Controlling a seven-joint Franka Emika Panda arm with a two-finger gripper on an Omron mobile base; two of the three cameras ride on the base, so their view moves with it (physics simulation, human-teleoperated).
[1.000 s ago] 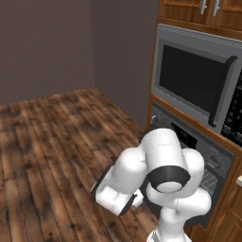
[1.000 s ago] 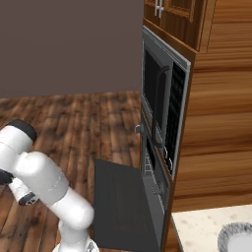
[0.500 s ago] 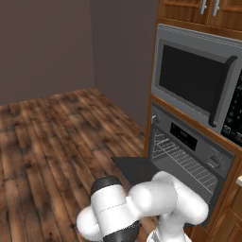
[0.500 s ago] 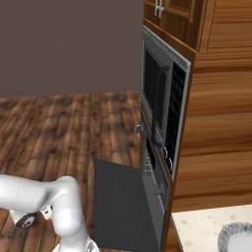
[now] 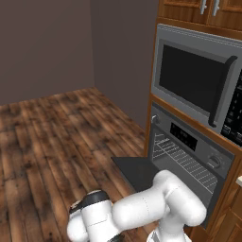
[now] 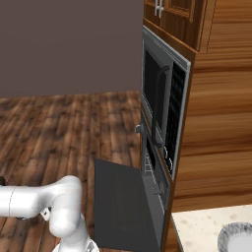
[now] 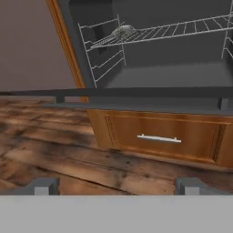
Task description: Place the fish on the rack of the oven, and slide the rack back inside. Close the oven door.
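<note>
Now the fish (image 7: pixel 123 31) lies on the rack (image 7: pixel 173 31) inside the oven (image 5: pixel 189 156), so the wide-open, empty claw (image 7: pixel 116 185) sits low under the dropped oven door (image 7: pixel 136 93), likely to push it up shut.

Left base cam sits behind the arm, looking forward and down at the oven (image 5: pixel 189 156) front, with the microwave (image 5: pixel 201 80) above it. Right base cam sees that same stack nearly edge-on, the dropped oven door (image 6: pixel 123 206) in the middle. Hand cam is low near the wood floor (image 7: pixel 54 150), peering over the door edge at the rack (image 7: pixel 168 31), probably from pretty close.
</note>
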